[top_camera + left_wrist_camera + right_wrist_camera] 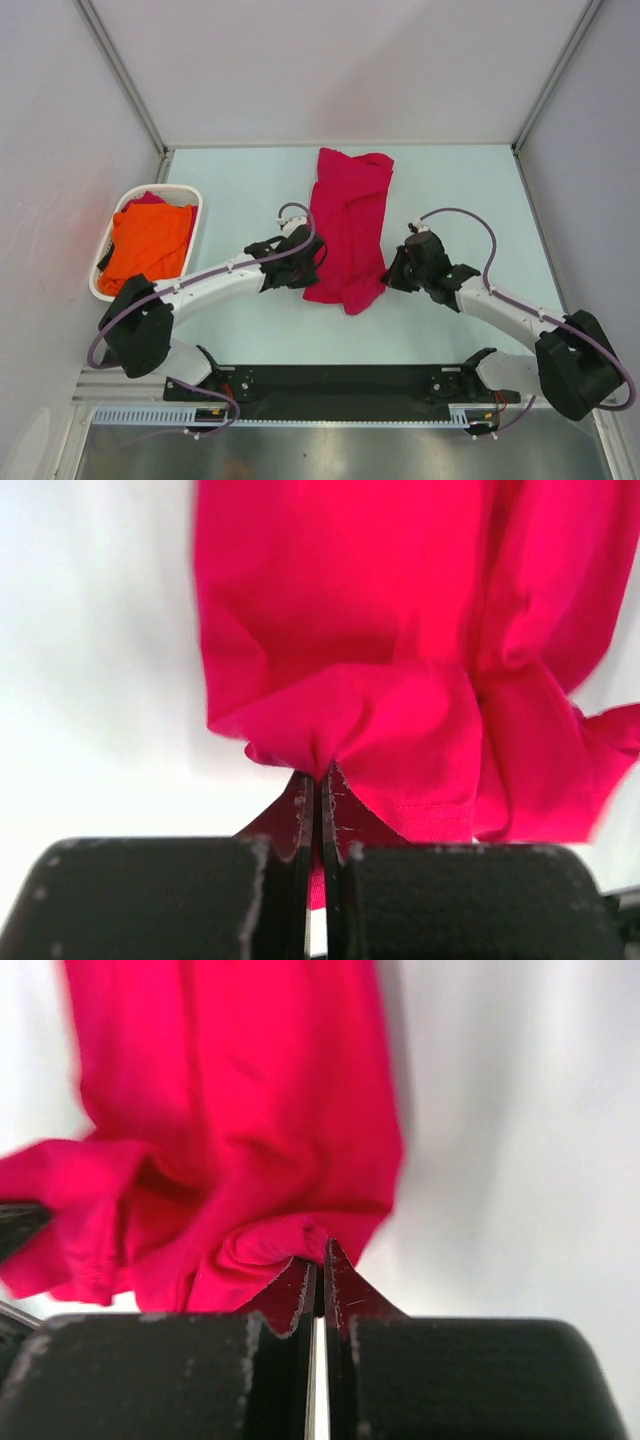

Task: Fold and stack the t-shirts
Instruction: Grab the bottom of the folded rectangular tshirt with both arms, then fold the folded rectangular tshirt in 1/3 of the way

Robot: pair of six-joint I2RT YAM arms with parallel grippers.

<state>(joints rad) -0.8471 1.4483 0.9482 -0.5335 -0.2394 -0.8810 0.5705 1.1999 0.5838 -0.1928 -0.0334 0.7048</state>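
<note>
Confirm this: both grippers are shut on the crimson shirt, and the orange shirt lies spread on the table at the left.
One thing is wrong: the orange shirt is not spread on the table but bunched in the white basket at the left, as the top external view shows. The left gripper and right gripper are indeed shut on the crimson shirt.

walls (340, 60): plain white panels | table (240, 185): pale green top | light: soft, even

Robot lab test cell, white partition walls (330, 60), pale bench table (240, 330)
</note>
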